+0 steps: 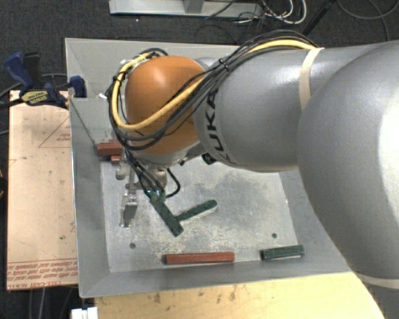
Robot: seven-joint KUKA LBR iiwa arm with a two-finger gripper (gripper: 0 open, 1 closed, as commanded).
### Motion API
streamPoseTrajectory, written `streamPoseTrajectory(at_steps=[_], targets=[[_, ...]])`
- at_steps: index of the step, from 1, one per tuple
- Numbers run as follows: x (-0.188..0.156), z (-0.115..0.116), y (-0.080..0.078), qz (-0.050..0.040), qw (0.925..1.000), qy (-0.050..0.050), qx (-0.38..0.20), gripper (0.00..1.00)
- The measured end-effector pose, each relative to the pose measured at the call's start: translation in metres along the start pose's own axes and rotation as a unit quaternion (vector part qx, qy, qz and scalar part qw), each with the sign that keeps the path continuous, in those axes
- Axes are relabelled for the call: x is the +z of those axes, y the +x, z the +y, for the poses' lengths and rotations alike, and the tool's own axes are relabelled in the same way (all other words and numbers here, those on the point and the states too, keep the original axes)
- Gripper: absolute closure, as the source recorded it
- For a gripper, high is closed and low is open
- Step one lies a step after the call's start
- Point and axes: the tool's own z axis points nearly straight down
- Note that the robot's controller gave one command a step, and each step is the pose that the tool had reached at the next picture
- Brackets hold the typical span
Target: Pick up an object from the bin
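Observation:
My gripper [128, 212] hangs below the orange cover in the left half of the bin, low over the floor. Just to its right lies a dark green bar [166, 214], slanting down to the right, with its upper end under the wrist cables. A second dark green bar [198, 210] meets it at an angle, so the two form an L. A red-brown block [108, 149] rests against the left wall, partly hidden by the cover.
A long red-brown bar [198, 258] lies along the bin's front edge. A short dark green bar [282, 252] lies at the front right. The arm covers the bin's back and right side.

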Motion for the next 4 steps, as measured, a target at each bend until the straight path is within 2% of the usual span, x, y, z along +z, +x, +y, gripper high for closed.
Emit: streamPoseTrajectory(at_steps=[1,2,3,4], targets=[[0.025,-0.019,0.0,-0.003,0.9991,-0.001,-0.041,0.0],[0.046,-0.058,-0.013,0.0013,0.9944,0.0,-0.106,0.0],[0.091,-0.075,-0.027,-0.0034,0.9895,0.0,-0.145,0.0],[0.097,-0.131,-0.029,-0.0057,0.9849,0.0,-0.173,1.0]])
